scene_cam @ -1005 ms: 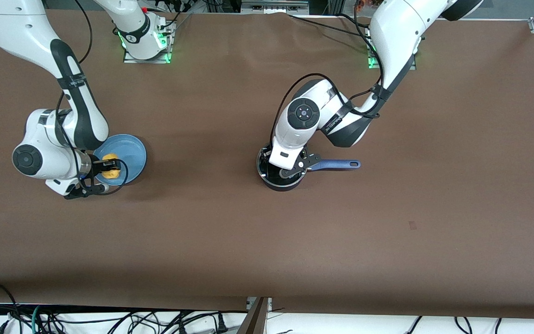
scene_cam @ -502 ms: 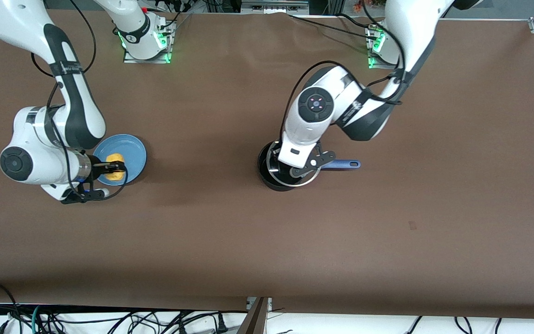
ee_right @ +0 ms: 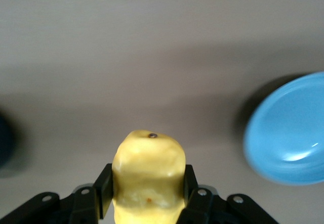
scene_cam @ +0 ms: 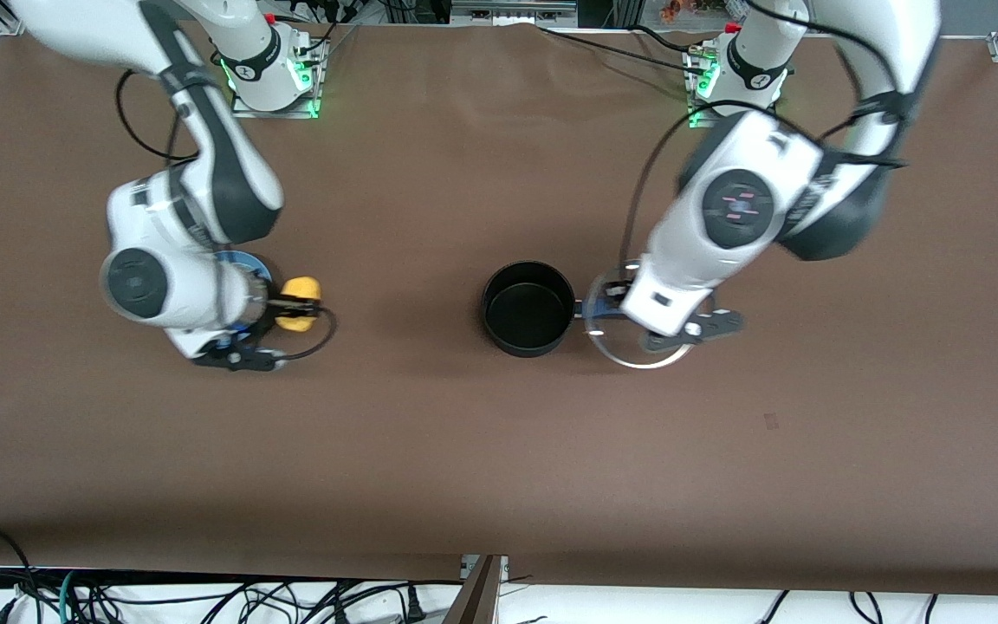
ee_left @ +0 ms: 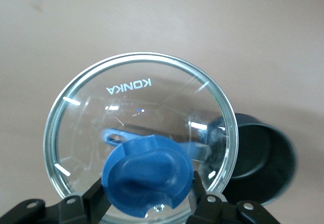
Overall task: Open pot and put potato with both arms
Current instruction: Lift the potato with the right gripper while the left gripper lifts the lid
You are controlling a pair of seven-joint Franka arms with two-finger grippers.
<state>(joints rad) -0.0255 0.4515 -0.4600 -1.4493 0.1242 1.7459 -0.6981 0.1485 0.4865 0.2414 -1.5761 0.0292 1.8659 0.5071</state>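
round clear glass lid (ee_left: 142, 107): glossy, metal rim, smooth blue plastic knob (ee_left: 147, 176) | black saucepan (scene_cam: 528, 309): matt inside | lumpy yellow potato (ee_right: 148, 176): dull, waxy | blue plate (ee_right: 291, 130): glossy | brown table (scene_cam: 499, 451): matt

Brown table (scene_cam: 430, 451), evenly lit, tangled black cables (scene_cam: 204, 598) along its near edge.

Both arms raised over the table, left claw (ee_left: 152, 211) and right claw (ee_right: 147, 196) clamped.
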